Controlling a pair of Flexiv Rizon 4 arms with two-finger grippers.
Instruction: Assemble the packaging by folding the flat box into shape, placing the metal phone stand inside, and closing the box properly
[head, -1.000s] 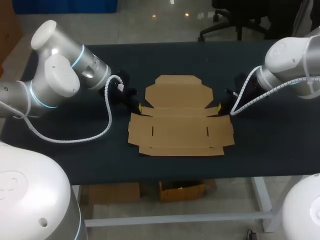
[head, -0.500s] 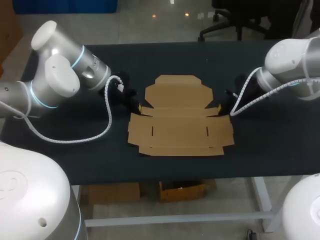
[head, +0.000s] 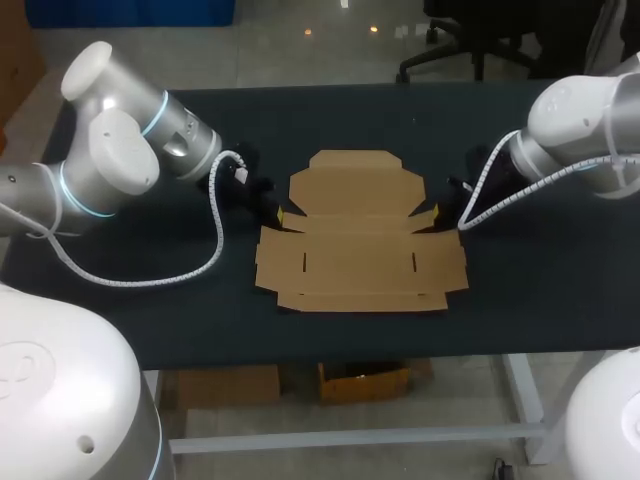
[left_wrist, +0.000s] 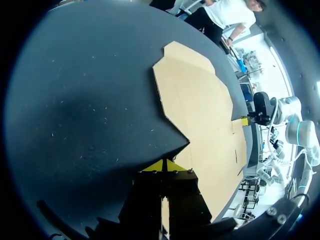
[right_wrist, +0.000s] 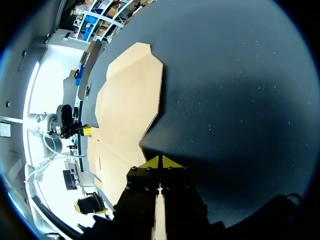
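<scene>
Two arms come in low over the dark table, one from each side. The flat box lies unfolded in the middle, its rounded lid panel on the far side. The left gripper sits right at the box's left edge, by the notch where a small side flap begins. The right gripper mirrors it at the right edge. On both, the yellow tips are pressed together, touching the card's rim. I cannot tell whether any card is pinched between them.
</scene>
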